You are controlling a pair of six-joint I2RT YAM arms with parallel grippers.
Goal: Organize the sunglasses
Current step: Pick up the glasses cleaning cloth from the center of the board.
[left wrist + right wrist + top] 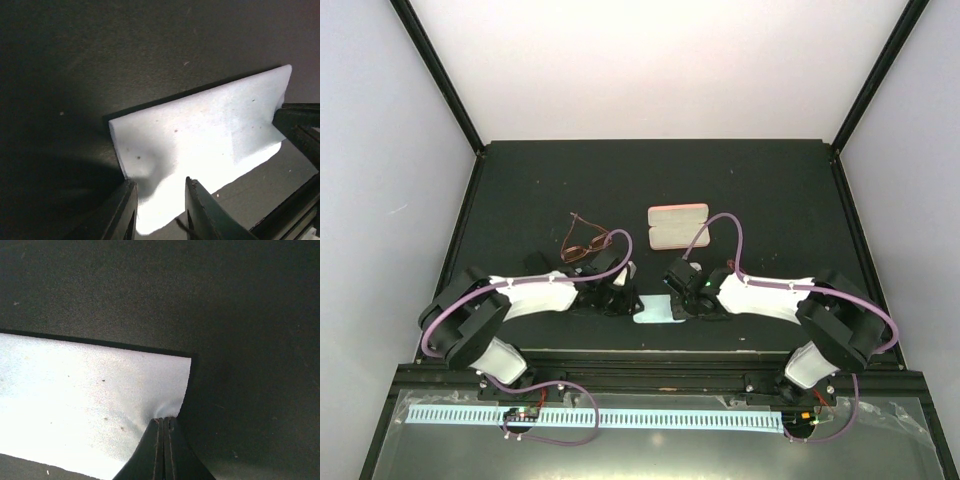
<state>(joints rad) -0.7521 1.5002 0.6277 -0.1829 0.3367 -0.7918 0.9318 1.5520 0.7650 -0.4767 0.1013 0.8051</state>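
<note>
Two YAM arms meet over a pale blue cloth [658, 314] near the front-centre of the dark table [770, 190], seen from the bench side. The R gripper [164, 420] has its fingers pressed flat together on one corner of the cloth, and the fabric puckers into small folds right at the tips. That corner is nipped tight, w/ no gap showing between the pads. The L gripper [161, 182] sits at the opposite end, fingers narrowly apart. Cloth shows in the gap between them, and the fabric is dimpled just beside the L-hand finger. The gap looks too wide for thin fabric to be clamped, so it reads as straddling the edge, not pinching it. From the L wrist cam the cloth stretches away as a long strip, lit bright, w/ the R gripper's dark body at its far corner. The cloth lies flat on the table along most of its length. The amber-brown sunglasses [585, 244] lie on the table just beyond the L arm's wrist, further from the arm bases than the cloth and apart from it. The tinted lenses face roughly toward the arms and one thin temple angles off toward the back-left. Whether the frame touches the wrist can't be told from overhead. A pink case [678, 225] lies to the R of the glasses, near but not touching, lengthwise across the table. It is behind the cloth and the R gripper, w/ a purple cable arcing over the case's near R corner.
</note>
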